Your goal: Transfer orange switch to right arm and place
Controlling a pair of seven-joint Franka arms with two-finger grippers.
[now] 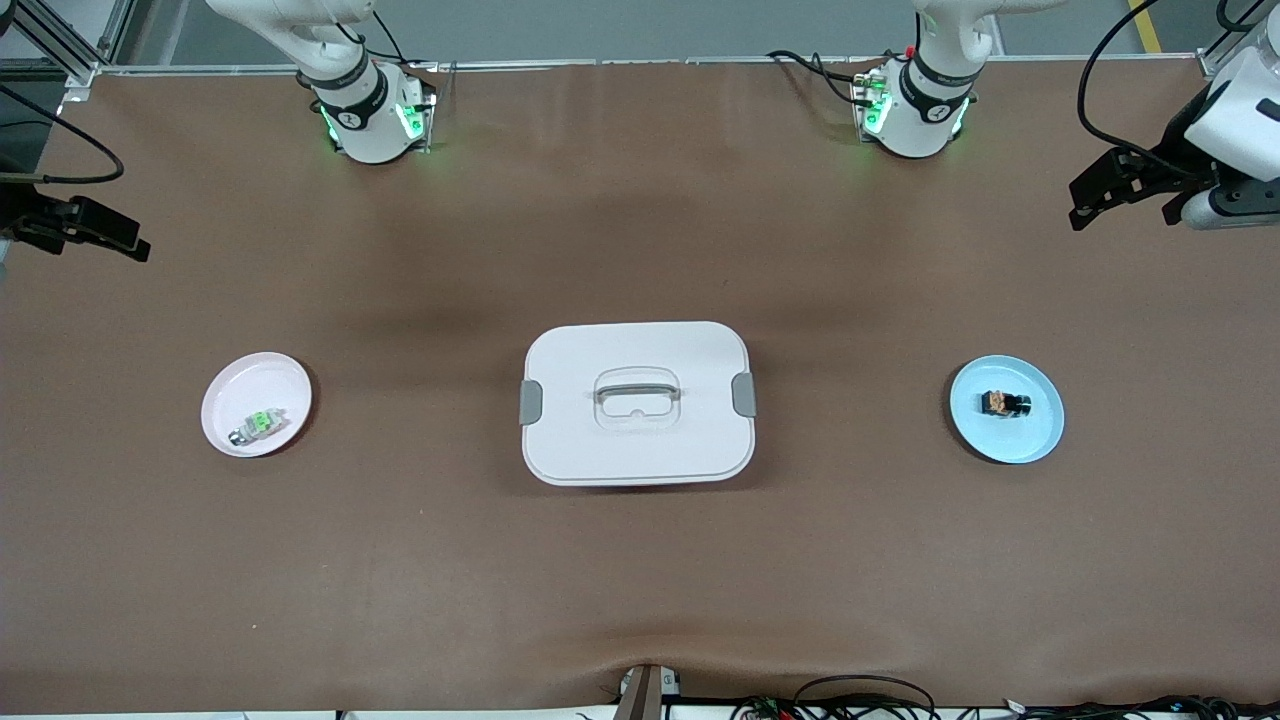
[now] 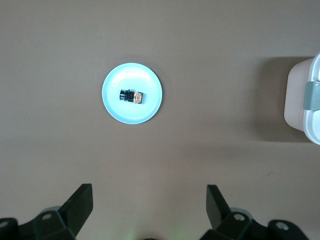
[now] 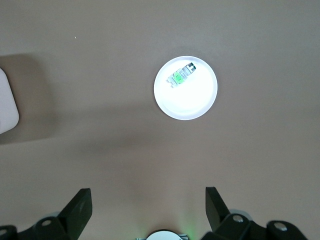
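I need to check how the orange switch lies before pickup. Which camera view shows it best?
The left wrist view: it looks straight down on the orange switch lying on the blue plate, orange face and black body distinct. The front view shows it smaller. The right wrist view does not show it.

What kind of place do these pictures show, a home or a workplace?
Most likely a robotics lab bench, not a home: two bolted-down arms, the left end effector and the right end effector both waiting open, a brown mat-covered table, and loose cables along its edge.
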